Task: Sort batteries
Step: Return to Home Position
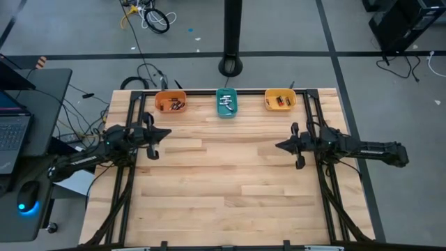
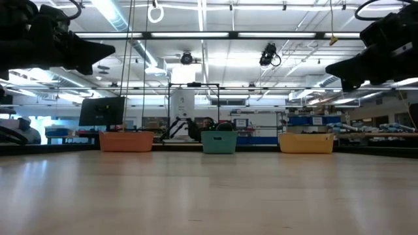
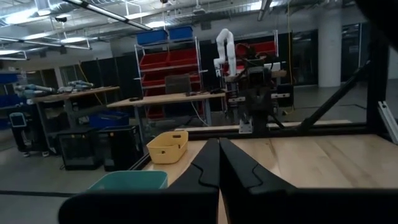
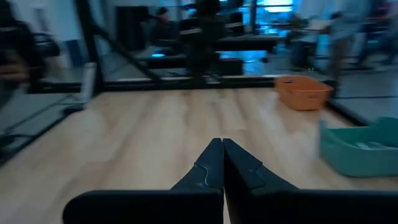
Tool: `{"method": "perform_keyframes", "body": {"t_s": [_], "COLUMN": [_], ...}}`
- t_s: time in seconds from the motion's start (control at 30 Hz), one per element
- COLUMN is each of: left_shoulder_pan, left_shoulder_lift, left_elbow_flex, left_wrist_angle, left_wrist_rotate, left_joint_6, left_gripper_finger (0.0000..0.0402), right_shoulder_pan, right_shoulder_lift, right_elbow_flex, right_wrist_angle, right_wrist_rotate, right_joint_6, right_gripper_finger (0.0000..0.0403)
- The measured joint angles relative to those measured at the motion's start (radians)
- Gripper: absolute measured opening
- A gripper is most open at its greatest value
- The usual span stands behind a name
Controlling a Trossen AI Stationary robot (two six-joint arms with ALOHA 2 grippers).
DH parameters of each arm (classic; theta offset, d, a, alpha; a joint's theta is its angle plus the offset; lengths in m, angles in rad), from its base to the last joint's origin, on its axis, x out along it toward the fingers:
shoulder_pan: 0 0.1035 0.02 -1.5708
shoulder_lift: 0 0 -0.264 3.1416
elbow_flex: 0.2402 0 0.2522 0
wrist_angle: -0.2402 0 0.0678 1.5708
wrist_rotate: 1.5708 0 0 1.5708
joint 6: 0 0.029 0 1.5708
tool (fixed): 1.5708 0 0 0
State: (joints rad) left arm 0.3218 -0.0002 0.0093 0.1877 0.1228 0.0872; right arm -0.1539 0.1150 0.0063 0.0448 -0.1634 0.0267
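Batteries point(image 1: 226, 104) sit in the bins at the far edge of the table point(image 1: 223, 188): orange bin point(image 1: 171, 93) left, teal bin point(image 1: 218, 104) middle, yellow bin point(image 1: 281, 91) right. Left gripper point(image 1: 167, 134) and right gripper point(image 1: 279, 146) hover over opposite sides, jaws pressed together.

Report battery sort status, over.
Left pincer, right pincer shut, empty, raised apart. Small cylindrical batteries in plastic orange bin, teal bin, yellow bin; none seen loose. Nothing blocking.

Even bright overhead light on my tabletop point(image 1: 230, 174), shadows on it soft and faint, ceiling strip lights point(image 2: 202, 36) glaring white in the low view, pale sheen along the wood, my left claw point(image 3: 219, 168) and right claw point(image 4: 222, 165) dark near-silhouettes against the lit room
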Motion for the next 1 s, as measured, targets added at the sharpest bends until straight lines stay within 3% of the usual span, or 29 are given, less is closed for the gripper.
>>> {"method": "perform_keyframes", "body": {"t_s": [0.2, 0.37, 0.73, 1.0], "left_shoulder_pan": [0.000, 0.001, 0.000, 0.000], "left_shoulder_lift": [0.000, 0.000, 0.000, 0.000], "left_elbow_flex": [0.000, 0.002, -0.001, -0.001], "left_wrist_angle": [-0.008, -0.076, -0.050, -0.138], "left_wrist_rotate": [-0.005, -0.160, -0.125, -0.203], "left_joint_6": [0.004, 0.011, -0.012, -0.013], "left_gripper_finger": [0.0005, 0.0005, 0.0005, 0.0005], "right_shoulder_pan": [0.004, 0.007, 0.008, 0.007], "right_shoulder_lift": [0.000, 0.007, 0.011, 0.011], "right_elbow_flex": [0.000, 0.000, 0.001, 0.001], "right_wrist_angle": [0.002, -0.023, -0.025, -0.019], "right_wrist_rotate": [0.093, 0.104, 0.209, 0.248], "right_joint_6": [-0.011, -0.003, -0.006, 0.004], "right_gripper_finger": [0.0006, 0.0007, 0.0008, 0.0018]}}
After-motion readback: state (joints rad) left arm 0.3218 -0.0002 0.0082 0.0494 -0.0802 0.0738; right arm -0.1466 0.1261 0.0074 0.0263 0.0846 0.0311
